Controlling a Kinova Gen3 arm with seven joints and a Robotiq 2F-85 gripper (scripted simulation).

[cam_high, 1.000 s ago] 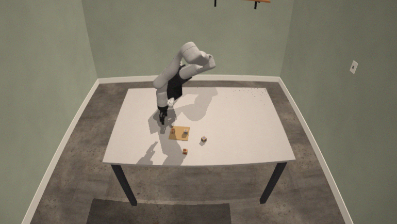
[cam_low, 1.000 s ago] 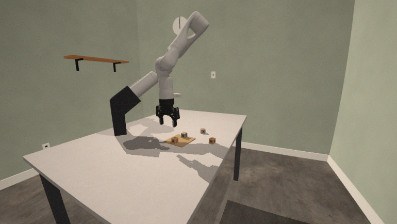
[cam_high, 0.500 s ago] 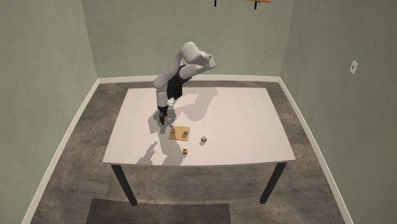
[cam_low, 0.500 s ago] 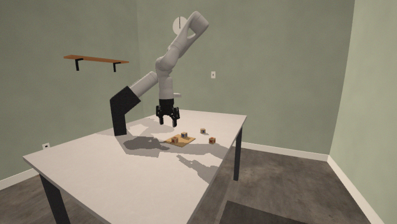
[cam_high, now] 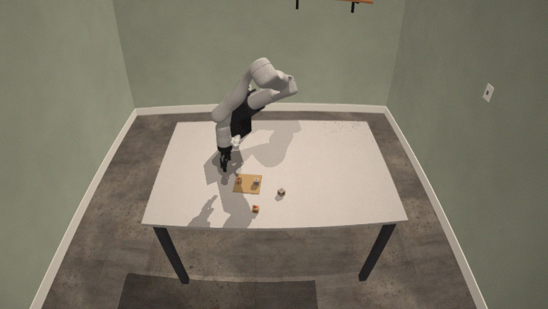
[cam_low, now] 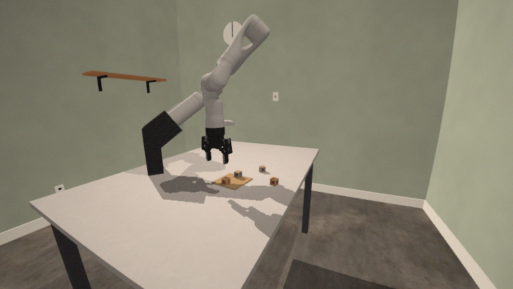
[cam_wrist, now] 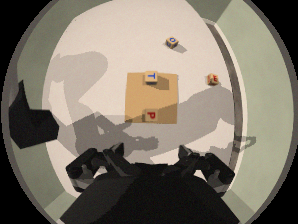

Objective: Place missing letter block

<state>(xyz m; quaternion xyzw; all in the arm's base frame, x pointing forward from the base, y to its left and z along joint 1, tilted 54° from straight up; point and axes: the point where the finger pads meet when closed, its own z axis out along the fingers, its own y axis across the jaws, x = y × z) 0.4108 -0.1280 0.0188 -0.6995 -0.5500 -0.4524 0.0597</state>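
A tan mat lies on the white table. Two wooden blocks stand on it: one with red markings and one with blue markings. Two more blocks lie off the mat: a blue-marked one and a red-marked one. The letters are P and T on the mat, O and E off it. My gripper is open and empty. It hangs above the table, beside the mat on the P block's side.
The arm's black base stands at the table's back. The table's front edge is close to the red-marked loose block. A shelf hangs on the wall.
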